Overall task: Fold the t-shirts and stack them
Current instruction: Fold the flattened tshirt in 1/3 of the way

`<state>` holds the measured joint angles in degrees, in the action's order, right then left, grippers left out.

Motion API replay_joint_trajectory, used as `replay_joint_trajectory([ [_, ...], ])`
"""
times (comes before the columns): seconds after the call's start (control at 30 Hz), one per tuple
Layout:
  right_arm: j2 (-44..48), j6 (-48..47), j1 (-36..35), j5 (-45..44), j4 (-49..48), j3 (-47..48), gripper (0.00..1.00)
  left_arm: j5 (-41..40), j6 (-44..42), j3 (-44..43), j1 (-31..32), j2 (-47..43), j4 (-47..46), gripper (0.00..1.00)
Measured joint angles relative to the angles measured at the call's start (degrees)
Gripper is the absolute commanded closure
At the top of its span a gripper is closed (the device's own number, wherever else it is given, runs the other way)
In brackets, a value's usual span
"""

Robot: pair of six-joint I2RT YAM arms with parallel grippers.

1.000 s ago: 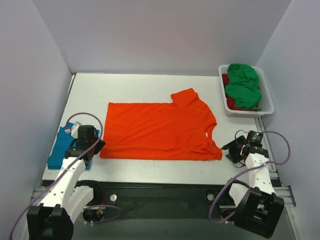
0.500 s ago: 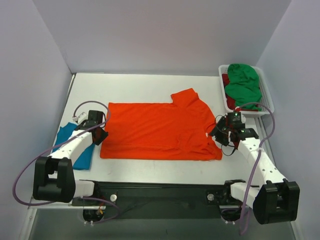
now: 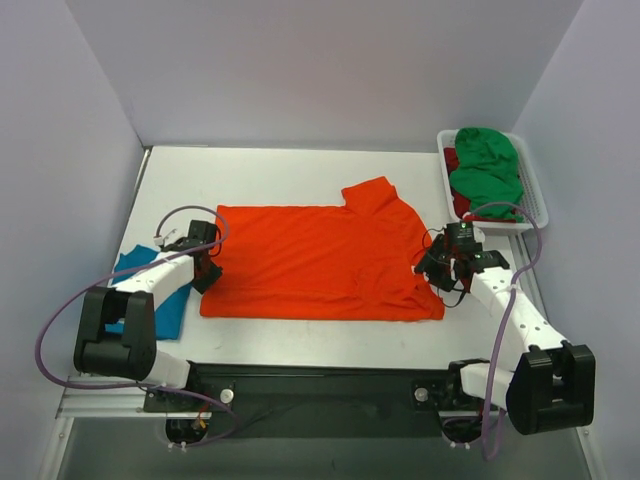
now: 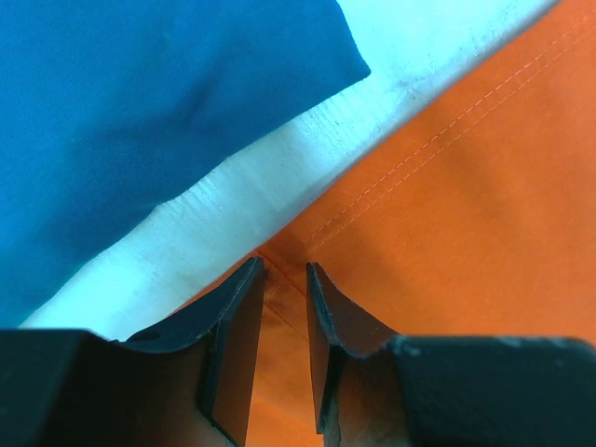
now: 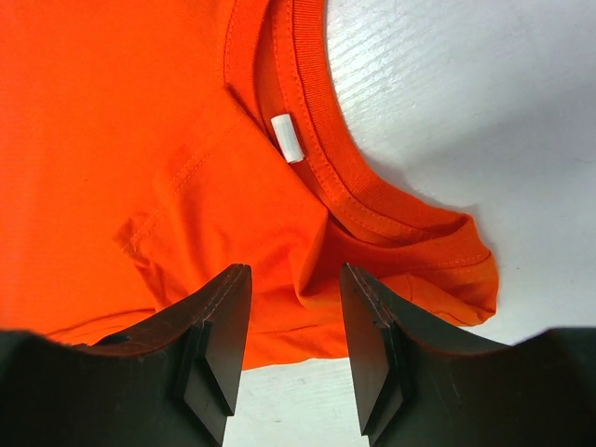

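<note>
The left gripper (image 4: pixel 284 270) has its jaws a narrow gap apart, set on the near-left hem corner of the orange t-shirt (image 3: pixel 320 260). The cloth puckers a little between the tips, though it is hard to say whether they actually nip it. Just left of it, across a strip of white table (image 3: pixel 290 175), lies the teal t-shirt (image 4: pixel 140 112).

The right gripper (image 5: pixel 293 275) has its jaws spread wider and holds nothing. It hangs low over the rumpled near-right shoulder of the orange t-shirt, just near of the collar (image 5: pixel 326 158) and its small white label (image 5: pixel 288 138). The orange t-shirt lies flat across the middle of the table.

At the far right a white basket (image 3: pixel 535 195) holds a green t-shirt (image 3: pixel 487 170) on top of a dark red one (image 3: pixel 462 208).
</note>
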<state>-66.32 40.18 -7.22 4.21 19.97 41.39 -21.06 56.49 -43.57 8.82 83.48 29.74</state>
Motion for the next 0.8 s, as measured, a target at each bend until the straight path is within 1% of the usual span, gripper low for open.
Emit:
replay_joint_trajectory([
  [0.1, -0.31, 0.00, 0.00, -0.02, -0.02, 0.00, 0.56, -0.20, 0.17, 0.02, 0.09, 0.00, 0.00, 0.71],
  [0.17, -0.50, 0.00, 0.00, -0.02, -0.04, 0.00, 0.56, -0.26, 0.24, 0.02, 0.09, 0.00, -0.02, 0.77],
  [0.2, -0.63, 0.00, 0.00, 0.00, -0.07, 0.00, 0.56, -0.28, 0.22, 0.02, 0.09, 0.00, 0.00, 0.83],
  [0.27, -0.87, 0.00, 0.00, -0.02, -0.07, -0.02, 0.57, -0.35, 0.13, 0.02, 0.11, 0.00, -0.07, 0.88],
  [0.3, -0.94, 0.00, 0.00, -0.02, -0.09, 0.00, 0.57, -0.35, -0.02, 0.02, 0.11, 0.00, -0.09, 0.96],
  [0.33, -0.96, 0.00, 0.00, 0.00, -0.13, -0.02, 0.57, -0.35, -0.02, 0.02, 0.11, 0.00, -0.15, 0.99],
  [0.57, -0.96, -0.15, 0.00, -0.07, -0.50, -0.02, 0.56, -0.09, -0.81, 0.02, 0.11, -0.55, -0.31, 1.00],
  [0.8, -2.03, -1.46, 0.00, -0.42, -0.87, 0.00, 0.56, 0.04, -1.49, 0.02, 0.11, -4.35, 0.07, 1.00],
])
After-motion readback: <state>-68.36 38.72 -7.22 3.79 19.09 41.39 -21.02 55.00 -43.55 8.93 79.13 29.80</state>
